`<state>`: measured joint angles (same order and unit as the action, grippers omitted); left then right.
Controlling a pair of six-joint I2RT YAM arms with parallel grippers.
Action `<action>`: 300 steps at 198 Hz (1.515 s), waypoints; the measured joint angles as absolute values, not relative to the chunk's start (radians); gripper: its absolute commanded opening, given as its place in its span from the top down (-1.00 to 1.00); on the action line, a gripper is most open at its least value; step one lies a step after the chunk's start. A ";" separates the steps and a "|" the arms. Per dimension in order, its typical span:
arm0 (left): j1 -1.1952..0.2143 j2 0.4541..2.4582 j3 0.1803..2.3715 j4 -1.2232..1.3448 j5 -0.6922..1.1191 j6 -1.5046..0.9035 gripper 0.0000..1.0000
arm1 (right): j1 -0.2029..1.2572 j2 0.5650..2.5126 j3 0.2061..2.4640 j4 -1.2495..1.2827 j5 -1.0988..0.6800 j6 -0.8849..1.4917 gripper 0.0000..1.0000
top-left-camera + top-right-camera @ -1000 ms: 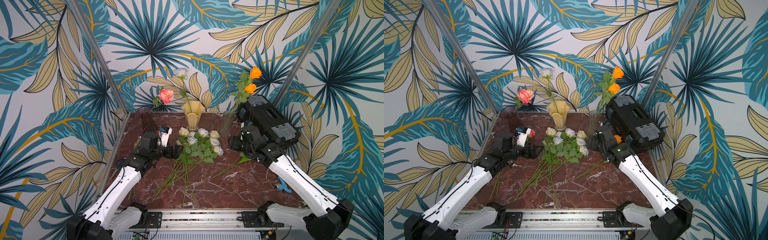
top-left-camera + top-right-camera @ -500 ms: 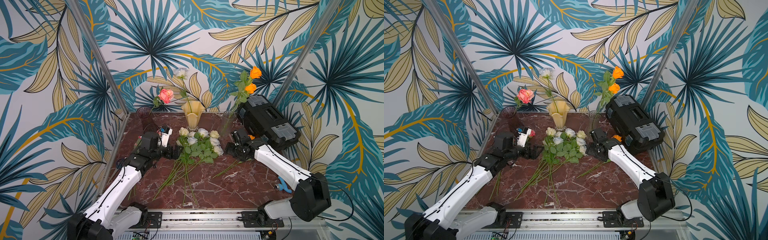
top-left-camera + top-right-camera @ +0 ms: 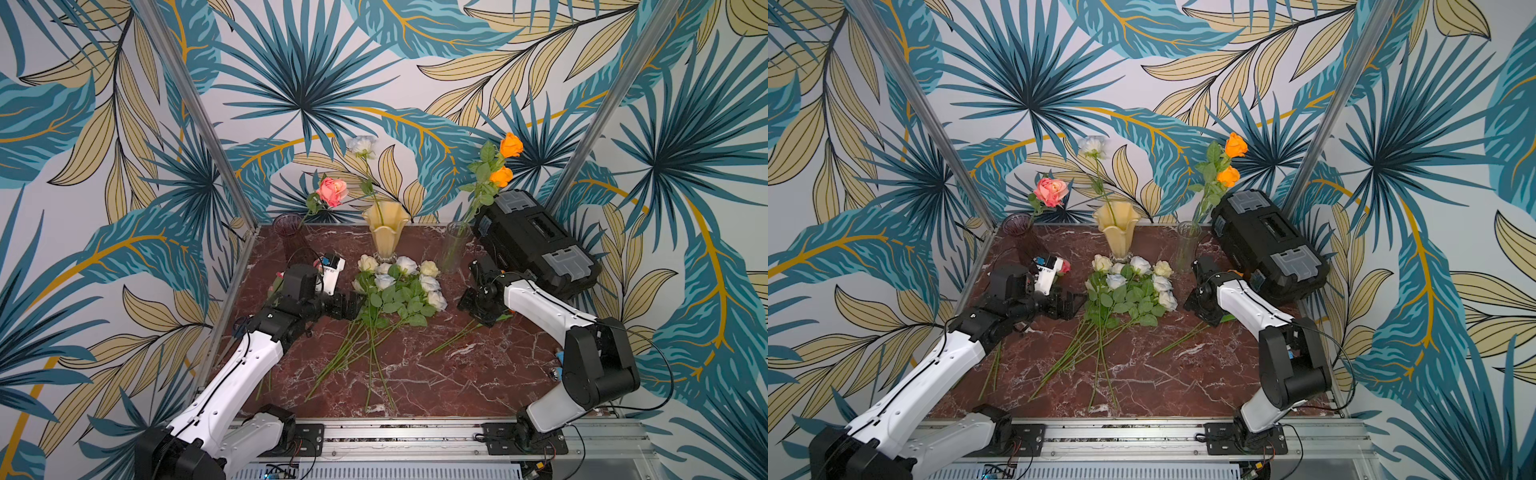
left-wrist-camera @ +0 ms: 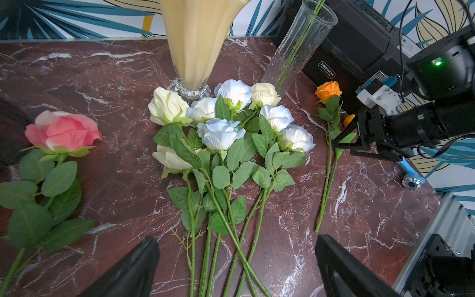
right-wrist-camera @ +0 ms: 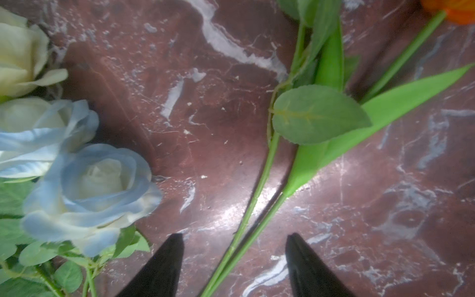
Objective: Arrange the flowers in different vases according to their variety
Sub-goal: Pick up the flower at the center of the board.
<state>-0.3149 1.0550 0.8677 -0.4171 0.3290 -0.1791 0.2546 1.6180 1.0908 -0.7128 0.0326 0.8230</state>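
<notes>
I'm working in a staged robot test booth, not a home: leaf-print wall panels [image 3: 299, 83] on aluminium posts [image 3: 199, 112] box in a red marble surface [image 3: 457, 374], arms [image 3: 249, 365] bolted to a slotted rail [image 3: 395, 432].

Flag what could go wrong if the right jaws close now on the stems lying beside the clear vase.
1. The open jaws straddle two stems at once, the rose stem and the tulip stem. Closing now would likely lift both varieties together.
2. The clear vase, already holding two orange roses, stands close beside the right arm. A careless lift or swing could tip it.
</notes>
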 measured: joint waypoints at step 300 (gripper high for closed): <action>-0.312 1.066 0.868 -0.439 0.300 -0.141 -1.00 | 0.242 1.796 1.127 -0.661 0.080 0.818 1.00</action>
